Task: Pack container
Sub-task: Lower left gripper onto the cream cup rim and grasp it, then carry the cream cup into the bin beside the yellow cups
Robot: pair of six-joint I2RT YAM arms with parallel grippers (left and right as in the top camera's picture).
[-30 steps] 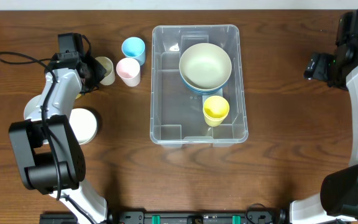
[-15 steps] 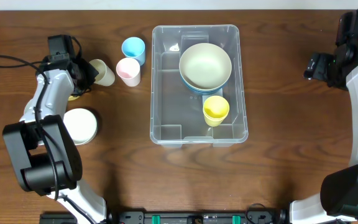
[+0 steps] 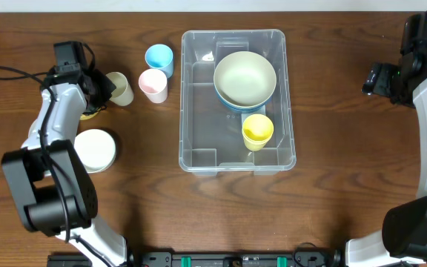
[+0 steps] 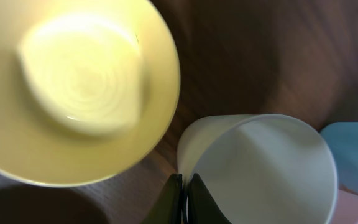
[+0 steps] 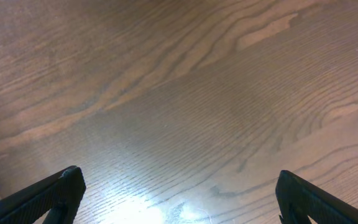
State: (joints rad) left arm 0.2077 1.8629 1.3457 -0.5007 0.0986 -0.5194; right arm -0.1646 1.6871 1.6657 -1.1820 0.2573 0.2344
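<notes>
One bench [image 3: 347,185] carries everything. The container [image 3: 199,96] sits at its middle, upright and open.

Inside the container:
- far end: pale bowl [image 3: 245,78], nested in a blue bowl of which only a sliver shows
- toward the near end: yellow cup [image 3: 257,131]
- left half: floor bare

Left of the container, well apart from it:
- white bowl [image 3: 95,148]
- yellow dish [image 4: 73,81], partly under the arm when seen from overhead

Nearer the container's left wall:
- blue cup [image 3: 159,57]
- pink cup [image 3: 153,84]
- cream cup [image 3: 121,87], left of the pink cup and just beside the yellow dish

Left pincer [image 4: 184,186]: pinched tight on the cream cup's rim, one finger inside the wall and one outside.

Right pincer [image 5: 179,177]: spread wide and holding nothing, over bare bench right of the container.

Step in hand, as judged: lift the cream cup and carry it into the container.

Notes for a clean move:
- A one-wall rim pinch lets a cup tilt, so raise it straight up first, clear of the dish and the pink cup.
- Travel slowly and cross the container's left wall with margin.
- Aim for the bare left half, and release only once the base is seated flat.
</notes>
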